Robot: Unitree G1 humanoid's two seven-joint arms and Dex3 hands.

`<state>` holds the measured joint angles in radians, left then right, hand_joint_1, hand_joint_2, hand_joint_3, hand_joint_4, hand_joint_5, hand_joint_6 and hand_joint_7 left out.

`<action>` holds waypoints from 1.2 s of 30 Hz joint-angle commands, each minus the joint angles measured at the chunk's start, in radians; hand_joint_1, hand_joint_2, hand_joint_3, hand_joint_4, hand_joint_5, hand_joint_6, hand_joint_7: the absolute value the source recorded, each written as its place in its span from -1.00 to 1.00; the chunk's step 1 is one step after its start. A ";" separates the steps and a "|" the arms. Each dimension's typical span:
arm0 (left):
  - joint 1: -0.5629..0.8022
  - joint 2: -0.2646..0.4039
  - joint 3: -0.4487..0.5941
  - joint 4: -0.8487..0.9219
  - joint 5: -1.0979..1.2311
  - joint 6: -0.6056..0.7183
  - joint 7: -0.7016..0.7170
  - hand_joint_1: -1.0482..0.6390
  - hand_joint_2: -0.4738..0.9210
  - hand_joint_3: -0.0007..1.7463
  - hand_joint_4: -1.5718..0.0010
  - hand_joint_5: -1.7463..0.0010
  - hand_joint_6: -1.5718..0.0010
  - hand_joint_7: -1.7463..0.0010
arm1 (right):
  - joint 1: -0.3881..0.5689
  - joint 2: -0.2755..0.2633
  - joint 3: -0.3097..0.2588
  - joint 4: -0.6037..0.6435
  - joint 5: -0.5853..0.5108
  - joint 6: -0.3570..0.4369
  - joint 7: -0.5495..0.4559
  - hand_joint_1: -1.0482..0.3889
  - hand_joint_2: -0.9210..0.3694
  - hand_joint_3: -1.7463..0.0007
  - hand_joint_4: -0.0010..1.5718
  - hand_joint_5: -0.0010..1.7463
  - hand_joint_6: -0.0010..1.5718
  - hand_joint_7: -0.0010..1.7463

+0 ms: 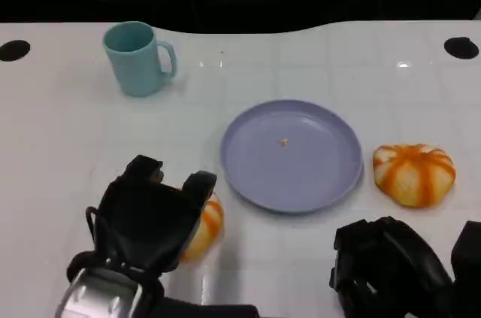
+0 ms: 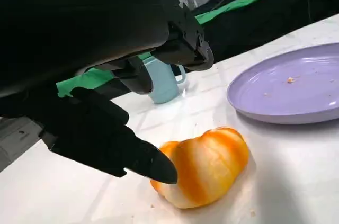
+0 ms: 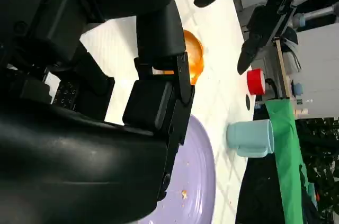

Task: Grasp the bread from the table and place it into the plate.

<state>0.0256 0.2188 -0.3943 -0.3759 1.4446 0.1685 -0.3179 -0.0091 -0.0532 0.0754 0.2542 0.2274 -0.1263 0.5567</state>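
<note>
My left hand (image 1: pixel 154 216) hovers open over a bread (image 2: pixel 204 166) lying on the white table (image 1: pixel 60 130), just left of the plate (image 1: pixel 248 168). A second bread (image 1: pixel 414 174) sits right of the plate. My right hand (image 1: pixel 391 265) rests near the table edge, fingers closed, holding nothing. A cup (image 1: pixel 137 59) stands well behind.

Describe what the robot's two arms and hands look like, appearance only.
Both hands are matte black with blocky, hard-edged finger segments and rounded shells. The left hand sits on a silver forearm with a ribbed metallic cuff, and a thin black cable loops at its wrist. The right hand is likewise black and angular. The wrist views show glossy black casing and smooth, rounded fingertips.
</note>
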 commanded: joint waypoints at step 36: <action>-0.158 -0.119 -0.054 0.382 -0.102 0.221 0.124 -0.27 0.65 -0.99 0.82 0.04 0.67 1.00 | -0.004 -0.014 -0.012 0.011 0.001 -0.027 0.015 -1.00 0.40 -0.59 0.98 0.50 1.00 0.16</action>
<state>-0.1134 0.0925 -0.4474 -0.0331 1.3648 0.3815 -0.2488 -0.0144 -0.0549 0.0741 0.2575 0.2268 -0.1349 0.5673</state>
